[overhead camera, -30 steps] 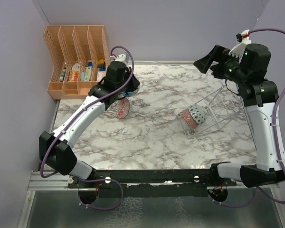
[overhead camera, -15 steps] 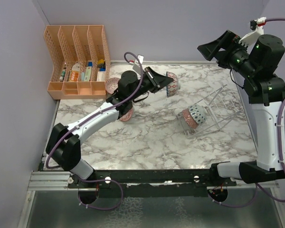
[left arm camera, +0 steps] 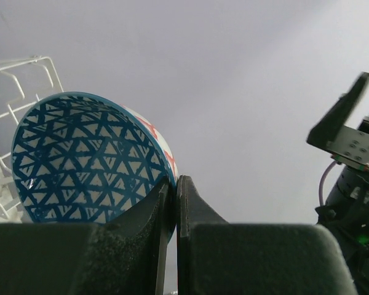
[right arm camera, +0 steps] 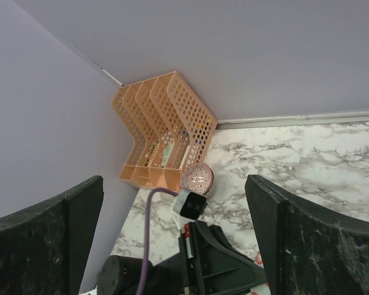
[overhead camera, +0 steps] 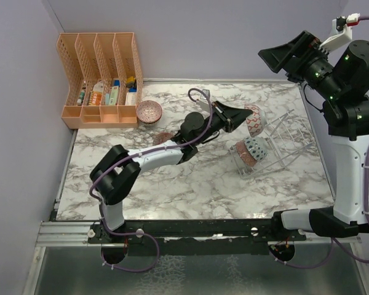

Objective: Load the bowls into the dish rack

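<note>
The left gripper [left arm camera: 174,184] is clamped on the rim of the blue-triangle bowl [left arm camera: 86,166]. It holds the bowl on edge, apparently to slide it between the dividers of the tilted dish rack [overhead camera: 284,140] just beside it (one bowl [overhead camera: 249,152] already sits inside). The right gripper [overhead camera: 284,54] hangs high above the table, fingers spread, grasping nothing

The table [overhead camera: 190,190] has a white marble-pattern top with grey veining. An orange slotted organizer [overhead camera: 101,74] stands at the far left corner, with small items in its compartments. A pink patterned bowl [overhead camera: 149,111] rests upright just beside the organizer's right end. A second pink-red bowl [overhead camera: 162,137] lies nearer, partly hidden. The clear wire dish rack [overhead camera: 283,144] lies tilted on the right side, with one bowl [overhead camera: 249,152] at its near-left end.
</note>
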`<state>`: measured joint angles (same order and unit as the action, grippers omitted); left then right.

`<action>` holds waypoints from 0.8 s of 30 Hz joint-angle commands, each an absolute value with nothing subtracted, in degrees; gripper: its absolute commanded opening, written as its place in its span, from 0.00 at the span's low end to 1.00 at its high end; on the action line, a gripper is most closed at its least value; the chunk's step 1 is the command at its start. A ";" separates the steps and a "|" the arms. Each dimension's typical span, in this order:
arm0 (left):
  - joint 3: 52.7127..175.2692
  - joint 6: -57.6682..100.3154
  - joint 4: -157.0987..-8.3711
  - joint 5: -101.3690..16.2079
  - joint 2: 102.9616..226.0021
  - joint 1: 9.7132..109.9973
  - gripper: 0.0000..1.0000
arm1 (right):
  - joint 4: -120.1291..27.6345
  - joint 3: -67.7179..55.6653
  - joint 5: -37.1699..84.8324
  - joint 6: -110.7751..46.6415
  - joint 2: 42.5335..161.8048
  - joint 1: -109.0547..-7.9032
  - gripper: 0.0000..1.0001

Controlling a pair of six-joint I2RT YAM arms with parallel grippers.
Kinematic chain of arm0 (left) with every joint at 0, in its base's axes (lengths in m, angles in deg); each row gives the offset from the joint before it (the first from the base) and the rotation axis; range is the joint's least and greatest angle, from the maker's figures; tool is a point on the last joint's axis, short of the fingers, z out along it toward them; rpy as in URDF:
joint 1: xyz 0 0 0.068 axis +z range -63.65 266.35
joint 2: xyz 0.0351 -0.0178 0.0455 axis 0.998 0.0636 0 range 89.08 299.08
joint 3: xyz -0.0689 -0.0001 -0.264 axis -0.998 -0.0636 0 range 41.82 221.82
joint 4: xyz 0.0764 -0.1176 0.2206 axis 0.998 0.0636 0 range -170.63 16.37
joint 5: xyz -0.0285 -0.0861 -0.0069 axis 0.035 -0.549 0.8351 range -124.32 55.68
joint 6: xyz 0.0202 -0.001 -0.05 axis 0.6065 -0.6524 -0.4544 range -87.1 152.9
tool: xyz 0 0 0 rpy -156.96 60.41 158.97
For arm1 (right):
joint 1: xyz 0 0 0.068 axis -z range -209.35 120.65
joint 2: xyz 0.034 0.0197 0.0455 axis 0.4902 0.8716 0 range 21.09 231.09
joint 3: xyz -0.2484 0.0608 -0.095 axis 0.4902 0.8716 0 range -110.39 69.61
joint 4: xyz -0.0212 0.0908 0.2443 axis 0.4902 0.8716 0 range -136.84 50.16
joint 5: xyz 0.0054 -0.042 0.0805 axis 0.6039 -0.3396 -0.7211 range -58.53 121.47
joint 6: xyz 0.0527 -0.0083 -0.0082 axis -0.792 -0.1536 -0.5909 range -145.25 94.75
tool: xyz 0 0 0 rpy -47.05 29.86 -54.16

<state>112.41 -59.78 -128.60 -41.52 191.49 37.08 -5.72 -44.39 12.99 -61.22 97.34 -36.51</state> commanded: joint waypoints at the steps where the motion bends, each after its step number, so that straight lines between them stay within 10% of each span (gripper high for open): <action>1: 114.06 -67.37 -139.67 -34.68 194.39 33.90 0.00 | -5.22 -44.61 9.43 -61.49 96.83 -36.73 1.00; 24: 115.57 -74.73 -141.61 -21.39 203.71 27.78 0.00 | -2.72 -41.30 7.29 -58.41 95.03 -36.71 1.00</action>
